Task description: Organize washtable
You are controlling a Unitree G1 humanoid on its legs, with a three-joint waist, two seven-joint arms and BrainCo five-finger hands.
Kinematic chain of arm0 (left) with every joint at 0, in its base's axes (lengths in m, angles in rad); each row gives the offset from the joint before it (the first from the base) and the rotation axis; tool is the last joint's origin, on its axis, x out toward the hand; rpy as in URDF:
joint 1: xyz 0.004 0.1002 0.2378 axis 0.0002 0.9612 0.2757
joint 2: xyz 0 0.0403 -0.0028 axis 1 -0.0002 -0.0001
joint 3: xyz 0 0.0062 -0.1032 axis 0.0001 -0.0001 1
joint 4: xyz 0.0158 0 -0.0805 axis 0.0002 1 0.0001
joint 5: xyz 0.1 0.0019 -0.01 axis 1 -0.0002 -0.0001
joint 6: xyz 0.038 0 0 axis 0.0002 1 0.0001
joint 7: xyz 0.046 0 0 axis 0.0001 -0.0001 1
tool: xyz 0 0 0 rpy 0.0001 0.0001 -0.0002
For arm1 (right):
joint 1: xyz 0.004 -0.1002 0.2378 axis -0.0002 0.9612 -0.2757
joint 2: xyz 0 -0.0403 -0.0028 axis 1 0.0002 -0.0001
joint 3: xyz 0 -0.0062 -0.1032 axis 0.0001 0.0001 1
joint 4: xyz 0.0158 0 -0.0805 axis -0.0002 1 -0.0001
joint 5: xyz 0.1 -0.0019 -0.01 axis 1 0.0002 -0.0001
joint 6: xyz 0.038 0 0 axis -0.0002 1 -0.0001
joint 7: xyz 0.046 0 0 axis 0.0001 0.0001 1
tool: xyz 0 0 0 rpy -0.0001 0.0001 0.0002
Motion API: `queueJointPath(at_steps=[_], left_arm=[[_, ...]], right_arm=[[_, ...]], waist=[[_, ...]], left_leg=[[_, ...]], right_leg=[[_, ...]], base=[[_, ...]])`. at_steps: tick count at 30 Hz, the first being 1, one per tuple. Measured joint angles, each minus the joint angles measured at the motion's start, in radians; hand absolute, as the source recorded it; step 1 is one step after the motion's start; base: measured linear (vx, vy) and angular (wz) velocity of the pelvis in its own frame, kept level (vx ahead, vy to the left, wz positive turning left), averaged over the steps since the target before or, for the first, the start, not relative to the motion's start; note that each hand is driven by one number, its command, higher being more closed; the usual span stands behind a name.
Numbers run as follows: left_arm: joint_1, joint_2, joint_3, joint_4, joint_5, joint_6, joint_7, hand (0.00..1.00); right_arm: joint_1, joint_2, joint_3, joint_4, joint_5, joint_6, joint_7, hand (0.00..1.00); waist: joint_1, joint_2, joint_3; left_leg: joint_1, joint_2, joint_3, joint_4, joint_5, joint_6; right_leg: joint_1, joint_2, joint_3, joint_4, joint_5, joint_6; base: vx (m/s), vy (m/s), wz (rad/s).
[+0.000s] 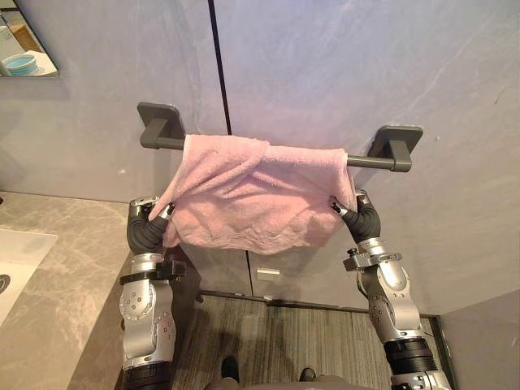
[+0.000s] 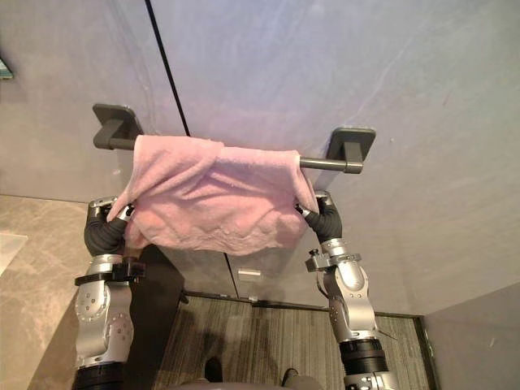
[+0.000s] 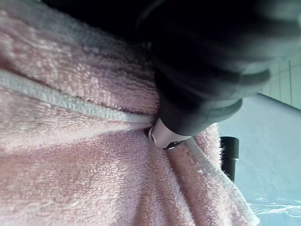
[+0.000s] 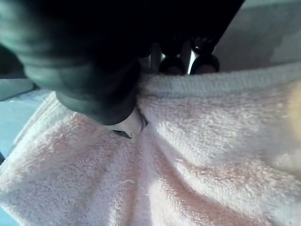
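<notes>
A pink towel (image 1: 252,195) hangs draped over a dark grey wall rail (image 1: 374,161) on the grey wall. My left hand (image 1: 150,227) grips the towel's lower left corner, fingers curled into the cloth. My right hand (image 1: 361,218) pinches the towel's lower right edge just under the rail. Up close, the left wrist view has the pink terry cloth (image 3: 84,155) pressed against my left hand (image 3: 197,103), with the rail's end (image 3: 229,153) beside it. In the right wrist view my right hand (image 4: 103,89) bears on the towel's hem (image 4: 211,84).
A grey marble washtable counter (image 1: 57,284) with a white sink (image 1: 16,260) lies at the left. A mirror corner (image 1: 24,49) reflects a blue bowl. Below the towel are a dark cabinet side and striped floor (image 1: 284,341).
</notes>
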Motion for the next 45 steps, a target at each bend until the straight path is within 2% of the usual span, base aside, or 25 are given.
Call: queueJointPath(at_steps=[19, 29, 37, 40, 45], left_arm=[[-0.017, 0.000, -0.033, 0.130, 0.012, -0.014, -0.016, 1.00], [-0.020, -0.028, -0.037, 0.152, 0.011, -0.022, -0.016, 1.00], [-0.011, -0.033, -0.099, 0.176, 0.011, -0.021, -0.017, 1.00], [-0.006, -0.030, -0.146, 0.190, 0.012, -0.022, -0.019, 1.00], [-0.002, -0.020, -0.182, 0.198, 0.014, -0.022, -0.019, 1.00]], right_arm=[[-0.001, 0.004, -0.019, 0.000, 0.000, -0.002, 0.000, 1.00], [0.003, 0.055, -0.050, -0.001, 0.001, -0.016, -0.003, 1.00], [0.020, 0.082, -0.064, -0.005, 0.001, -0.021, -0.005, 1.00], [0.032, 0.081, -0.061, -0.001, 0.000, -0.024, -0.005, 1.00], [0.045, 0.077, -0.034, 0.009, -0.001, -0.026, -0.005, 1.00]], waist=[[0.000, -0.001, -0.001], [-0.005, -0.005, -0.002], [-0.001, -0.008, -0.002], [0.002, -0.012, -0.003], [0.002, -0.034, -0.013]], left_leg=[[0.000, 0.000, 0.004, 0.000, 0.000, 0.000], [0.000, 0.000, 0.008, 0.000, -0.001, 0.000], [0.000, -0.006, 0.011, 0.000, -0.005, 0.006], [0.001, -0.009, 0.015, 0.000, -0.020, 0.007], [0.004, -0.010, 0.030, 0.000, -0.022, 0.011]], right_leg=[[-0.002, 0.000, 0.005, -0.003, -0.002, 0.004], [-0.003, 0.000, 0.009, -0.006, -0.002, 0.008], [-0.004, -0.008, 0.011, -0.006, -0.003, 0.012], [-0.009, -0.012, 0.019, -0.001, -0.009, 0.021], [-0.019, -0.017, 0.039, 0.011, -0.012, 0.024]], base=[[0.00, 0.000, 0.00], [0.00, 0.000, 0.00], [0.00, 0.000, 0.00], [0.00, 0.001, -0.03], [0.03, 0.011, -0.09]])
